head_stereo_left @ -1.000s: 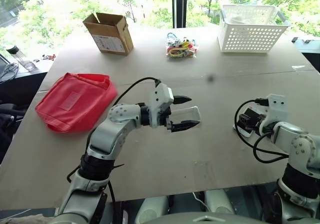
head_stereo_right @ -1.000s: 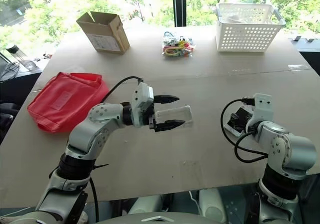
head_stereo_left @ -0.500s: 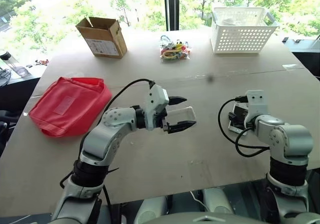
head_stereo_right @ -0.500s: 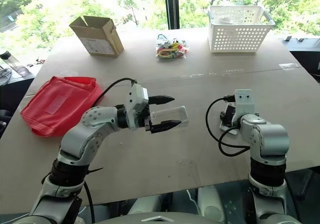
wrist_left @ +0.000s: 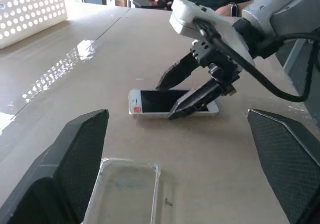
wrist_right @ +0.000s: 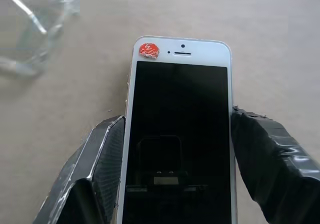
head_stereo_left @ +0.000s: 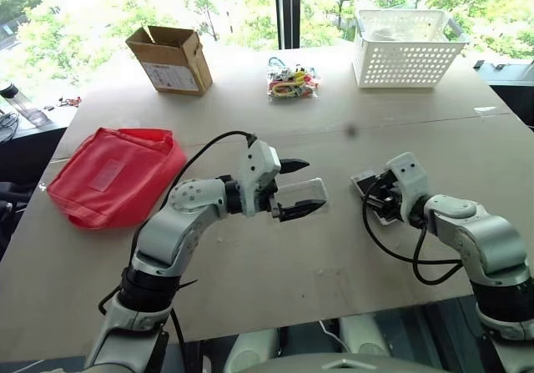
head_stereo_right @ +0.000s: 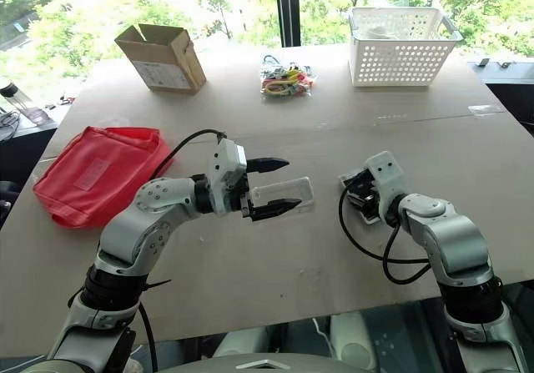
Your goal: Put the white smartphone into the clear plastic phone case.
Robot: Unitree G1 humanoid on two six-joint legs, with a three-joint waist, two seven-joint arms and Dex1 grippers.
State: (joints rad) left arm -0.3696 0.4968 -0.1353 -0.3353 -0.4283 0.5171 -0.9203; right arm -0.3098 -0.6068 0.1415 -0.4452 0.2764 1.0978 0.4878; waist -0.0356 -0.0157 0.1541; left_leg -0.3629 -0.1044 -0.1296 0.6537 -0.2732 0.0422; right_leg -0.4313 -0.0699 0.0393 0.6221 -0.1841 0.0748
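Head views look down over the table (head_stereo_left: 275, 106); both wrist views closely share the white smartphone (wrist_right: 180, 134)

The left arm reached across toward the right, its wrist about level; the left gripper (head_stereo_left: 298, 189) pointed right with its two black fingers spread wide — nothing sat between them; the right arm bent inward from the right side, its wrist tilted downward; the right gripper (wrist_right: 176, 154) straddled the white smartphone (wrist_right: 179, 129), one finger along each long edge.
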